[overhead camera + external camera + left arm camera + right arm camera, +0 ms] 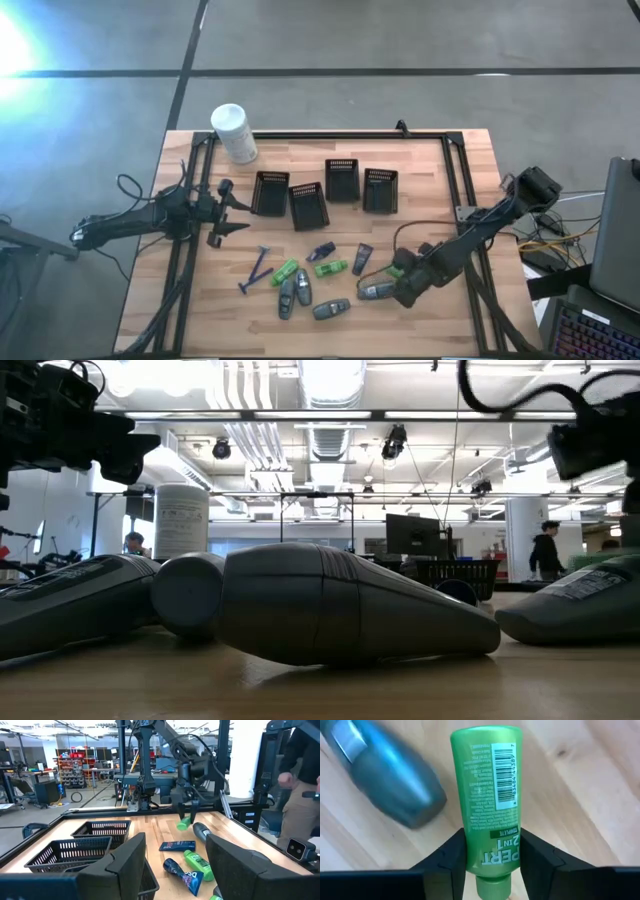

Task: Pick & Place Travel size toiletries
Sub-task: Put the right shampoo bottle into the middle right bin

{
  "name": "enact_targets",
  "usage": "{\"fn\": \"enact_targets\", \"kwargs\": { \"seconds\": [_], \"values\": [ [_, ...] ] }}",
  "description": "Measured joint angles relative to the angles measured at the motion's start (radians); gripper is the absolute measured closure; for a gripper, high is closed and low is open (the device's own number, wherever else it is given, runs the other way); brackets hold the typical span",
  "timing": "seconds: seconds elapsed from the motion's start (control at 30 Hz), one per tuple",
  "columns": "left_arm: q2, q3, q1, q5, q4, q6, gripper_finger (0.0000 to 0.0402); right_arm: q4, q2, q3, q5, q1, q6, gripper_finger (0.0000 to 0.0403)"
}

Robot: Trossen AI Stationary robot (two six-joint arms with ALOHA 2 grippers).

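My right gripper (492, 840) is shut on a bright green small bottle (487, 790), right of the toiletry cluster in the high view (397, 270). A grey oval bottle (385, 775) lies right beside it. On the table lie more green bottles (330, 268), grey bottles (302, 288), dark tubes (362, 258) and two blue-purple razors (255, 268). My left gripper (228, 212) hovers open at the table's left, short of the baskets. My right gripper pinches the green bottle between its two fingers, on the bottle's two sides close to the cap end (472, 857). The fingers (182, 812) come from above, pointing down. The bottle's flat end reaches out past the fingertips. Whether it is clear of the table I cannot tell.
Several black slatted baskets (308, 205) stand in a row behind the toiletries. A white canister (233, 132) stands at the far left corner. Black frame rails (455, 180) run along the table's sides. A person (305, 775) stands beyond the table's right side.
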Motion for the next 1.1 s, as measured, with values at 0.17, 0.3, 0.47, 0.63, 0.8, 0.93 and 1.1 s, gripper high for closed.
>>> {"fn": "enact_targets", "kwargs": {
  "seconds": [0.17, 0.3, 0.47, 0.63, 0.8, 0.93, 1.1],
  "values": [
    [0.0, 0.0, 0.0, 0.0, 0.0, 0.0, 0.0188, 0.032, -0.116, 0.02, 0.116, -0.079, 0.151, 0.0255],
    [0.0, 0.0, 0.0, 0.0, 0.0, 0.0, 0.0188, 0.056, -0.193, 0.068, 0.285, -0.19, 0.208, 0.0256],
    [0.0, 0.0, 0.0, 0.0, 0.0, 0.0, 0.0188, 0.088, -0.206, 0.148, 0.328, -0.401, 0.123, 0.0263],
    [0.002, 0.0, 0.0, 0.0, 0.0, 0.0, 0.0188, 0.207, -0.13, 0.215, 0.205, -0.643, -0.03, 0.026],
    [0.001, 0.0, 0.0, 0.0, 0.0, 0.0, 0.0188, 0.252, 0.016, 0.282, 0.076, -0.827, -0.117, 0.0261],
    [0.002, 0.0, 0.0, 0.0, 0.0, 0.0, 0.0188, 0.253, 0.152, 0.353, -0.003, -0.895, -0.154, 0.0254],
    [0.002, 0.0, 0.0, 0.026, 0.001, 0.001, 0.0188, 0.252, 0.292, 0.43, -0.02, -0.927, -0.158, 0.0239]
  ]
}}
